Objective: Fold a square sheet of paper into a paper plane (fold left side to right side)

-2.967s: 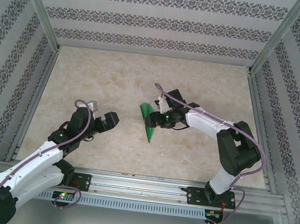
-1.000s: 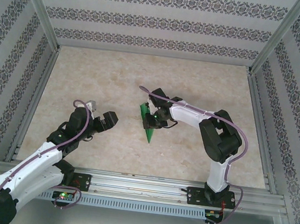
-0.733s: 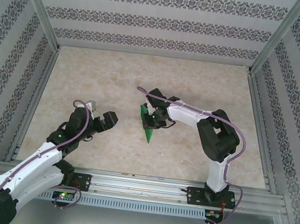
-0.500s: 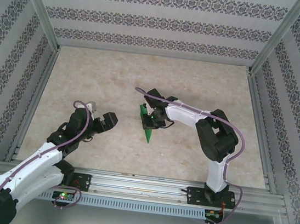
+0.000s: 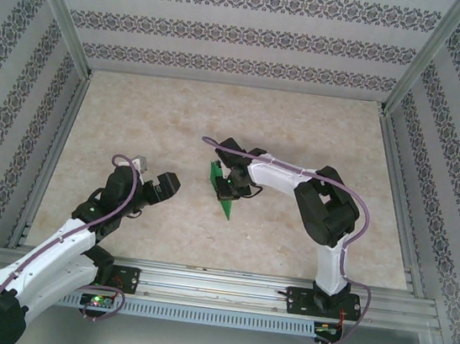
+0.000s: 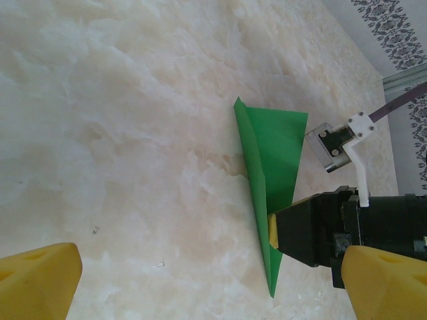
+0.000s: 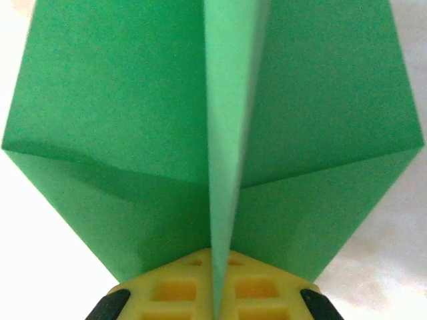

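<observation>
Marble tabletop (image 5: 178, 114): right fingers (image 7: 177, 291) pinch paper plane (image 6: 270, 143) at crease; left fingers (image 6: 37, 280) spread wide, touching nothing.

Bright even light, soft shadows, right-wrist close-up blurred

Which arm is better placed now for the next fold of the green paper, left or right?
Right. The right gripper is shut on the centre ridge of the pointed folded bright green paper, so it can probably lead the fold. The left gripper is open and apart from the paper.
</observation>
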Robot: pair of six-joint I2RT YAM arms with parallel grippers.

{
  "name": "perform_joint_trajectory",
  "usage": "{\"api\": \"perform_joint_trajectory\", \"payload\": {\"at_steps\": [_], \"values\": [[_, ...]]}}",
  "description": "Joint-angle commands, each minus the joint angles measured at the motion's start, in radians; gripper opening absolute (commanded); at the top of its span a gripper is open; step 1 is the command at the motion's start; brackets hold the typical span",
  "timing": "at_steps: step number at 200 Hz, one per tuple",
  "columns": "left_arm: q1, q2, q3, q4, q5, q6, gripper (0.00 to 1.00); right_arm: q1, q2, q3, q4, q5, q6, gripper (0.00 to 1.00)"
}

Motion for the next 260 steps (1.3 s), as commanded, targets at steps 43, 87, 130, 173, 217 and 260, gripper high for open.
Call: {"api": "perform_joint_trajectory", "payload": {"at_steps": [43,87,130,173,217,260], "values": [[0.024,-0.028,0.006,-0.042,0.012,0.015,1.0,-0.059,-0.087,0.108,-0.132,0.125,0.02,0.04],[0.028,-0.032,0.008,-0.049,0.023,0.025,1.0,-0.154,0.005,0.3,-0.248,0.242,0.037,0.01],[0.033,-0.031,0.004,-0.037,0.034,0.023,1.0,-0.208,0.17,0.56,-0.378,0.342,0.012,0.01],[0.037,-0.027,-0.006,-0.033,0.044,0.016,1.0,-0.227,0.337,0.77,-0.486,0.38,0.007,0.01],[0.038,-0.023,-0.007,-0.046,0.046,0.013,1.0,-0.231,0.42,0.856,-0.517,0.355,0.025,0.01],[0.038,-0.016,0.006,-0.07,0.041,0.014,1.0,-0.235,0.453,0.853,-0.502,0.33,0.055,0.01]]}}
